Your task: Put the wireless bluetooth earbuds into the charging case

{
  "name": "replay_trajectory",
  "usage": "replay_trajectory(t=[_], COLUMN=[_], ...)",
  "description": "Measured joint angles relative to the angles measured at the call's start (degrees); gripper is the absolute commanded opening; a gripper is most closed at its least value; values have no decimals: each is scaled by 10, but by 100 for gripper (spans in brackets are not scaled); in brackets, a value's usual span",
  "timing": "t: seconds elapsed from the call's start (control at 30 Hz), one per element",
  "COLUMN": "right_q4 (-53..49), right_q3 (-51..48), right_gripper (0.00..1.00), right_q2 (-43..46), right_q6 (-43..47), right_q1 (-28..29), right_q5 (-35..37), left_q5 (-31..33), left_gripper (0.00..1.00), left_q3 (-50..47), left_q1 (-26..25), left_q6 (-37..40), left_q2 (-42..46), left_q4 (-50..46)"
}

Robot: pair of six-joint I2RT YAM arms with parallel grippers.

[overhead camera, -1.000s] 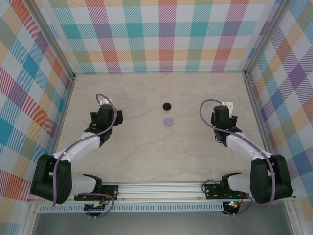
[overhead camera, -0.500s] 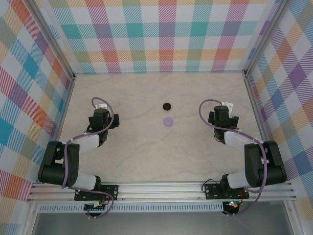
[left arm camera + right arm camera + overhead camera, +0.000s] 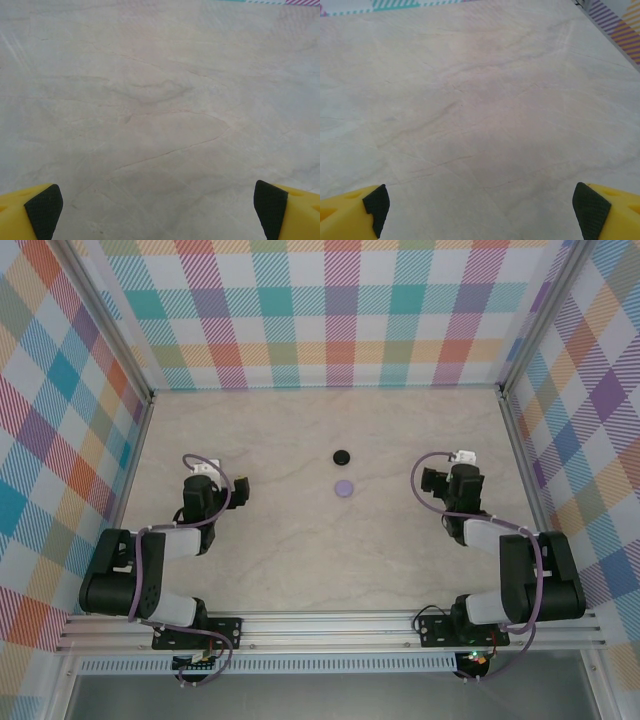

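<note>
Round lavender charging case (image 3: 344,488) mid-surface (image 3: 300,550), black case (image 3: 342,456) just beyond it, left pincer (image 3: 157,205) well left of it, right pincer (image 3: 483,204) well right, both spread wide, holding nothing

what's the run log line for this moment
left hand: open, over table | right hand: open, over table | black round case: on table, beyond lavender round case, apart | contact: none
</note>
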State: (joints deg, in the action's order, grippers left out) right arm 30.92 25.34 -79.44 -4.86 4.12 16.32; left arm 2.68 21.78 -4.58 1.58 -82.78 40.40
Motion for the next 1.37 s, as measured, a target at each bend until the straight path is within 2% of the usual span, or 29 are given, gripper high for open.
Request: replay_trajectory(t=[0.17, 0.43, 0.73, 1.37], right_q4=[64, 118, 133, 137], right_q3=[-22, -23, -23, -23], right_gripper=[99, 100, 100, 100], right_q2=[-5, -62, -78, -78], right_q6=[13, 28, 30, 30], right_q1=[-12, -13, -13, -15], right_q5=[-41, -79, -90, -96], left_q5=[-19, -31, -1, 4], left_gripper=[100, 100, 100, 100], left_q3=[0, -5, 11, 13], left_q1=[3, 5, 7, 7], left_q6=[5, 8, 6, 6], left_q2=[-15, -52, -67, -67], left_q4=[38, 81, 62, 60])
